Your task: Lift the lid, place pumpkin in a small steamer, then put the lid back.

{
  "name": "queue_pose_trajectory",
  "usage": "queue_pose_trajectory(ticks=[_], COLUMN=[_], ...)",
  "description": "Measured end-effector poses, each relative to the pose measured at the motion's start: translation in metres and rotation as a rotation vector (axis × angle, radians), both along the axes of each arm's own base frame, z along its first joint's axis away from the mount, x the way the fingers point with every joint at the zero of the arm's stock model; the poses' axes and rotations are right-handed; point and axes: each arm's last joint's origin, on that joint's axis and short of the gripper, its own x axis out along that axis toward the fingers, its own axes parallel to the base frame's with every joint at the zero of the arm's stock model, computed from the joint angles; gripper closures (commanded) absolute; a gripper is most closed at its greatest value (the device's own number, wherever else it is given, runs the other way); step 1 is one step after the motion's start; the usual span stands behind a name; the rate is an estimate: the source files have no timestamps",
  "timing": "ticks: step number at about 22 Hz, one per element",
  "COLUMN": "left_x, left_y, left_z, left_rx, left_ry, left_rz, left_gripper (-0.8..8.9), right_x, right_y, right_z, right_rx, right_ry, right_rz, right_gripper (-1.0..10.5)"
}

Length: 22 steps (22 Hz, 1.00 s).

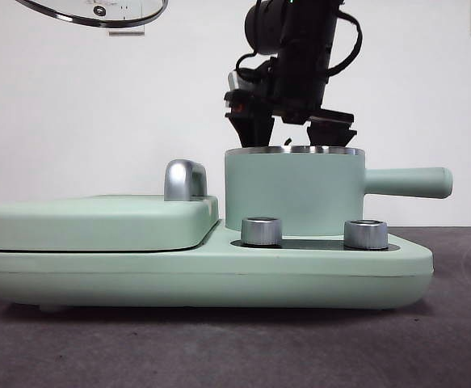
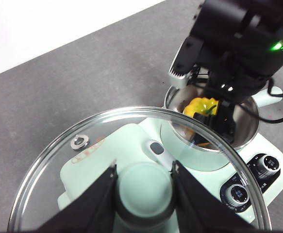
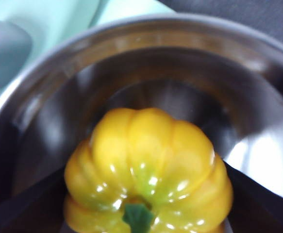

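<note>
Left gripper (image 2: 143, 187) clamped on lid (image 2: 83, 160) knob, held aloft | right gripper (image 3: 146, 194) gripping pumpkin (image 3: 148, 170) inside small steamer (image 1: 296, 194)

Probably a lab: bare white wall (image 1: 73, 121), plain grey tabletop (image 1: 219, 347).

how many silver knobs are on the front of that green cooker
2. One silver knob sits below the small steamer, toward the flat cover; the other knob is below the steamer's handle side. Both stand on the appliance base. None appears hidden.
</note>
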Motion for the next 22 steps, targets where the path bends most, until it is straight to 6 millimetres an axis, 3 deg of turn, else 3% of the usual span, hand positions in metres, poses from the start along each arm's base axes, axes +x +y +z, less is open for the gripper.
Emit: queue_pose_trajectory(ticks=[8,12,17,22], left_x=[0.000,0.000,0.000,0.000], left_y=[0.000,0.000,0.000,0.000], left_z=[0.000,0.000,0.000,0.000], left_rx=[0.001,0.001,0.001,0.001], left_ry=[0.001,0.002,0.003,0.003], left_rz=[0.000,0.000,0.000,0.000], left_gripper=[7.87,7.87,7.87,7.87], right_x=[0.005,0.006,0.008,0.009], right_y=[0.002,0.001,0.001,0.002], right_z=[-0.022,-0.022,-0.021,-0.013], right_rx=[-0.044,-0.044,-0.041,-0.036], right_ry=[0.071,0.070,0.052,0.044], right_rz=[-0.002,-0.005,-0.008,-0.006], right_gripper=[6.2,6.2,4.1,4.1])
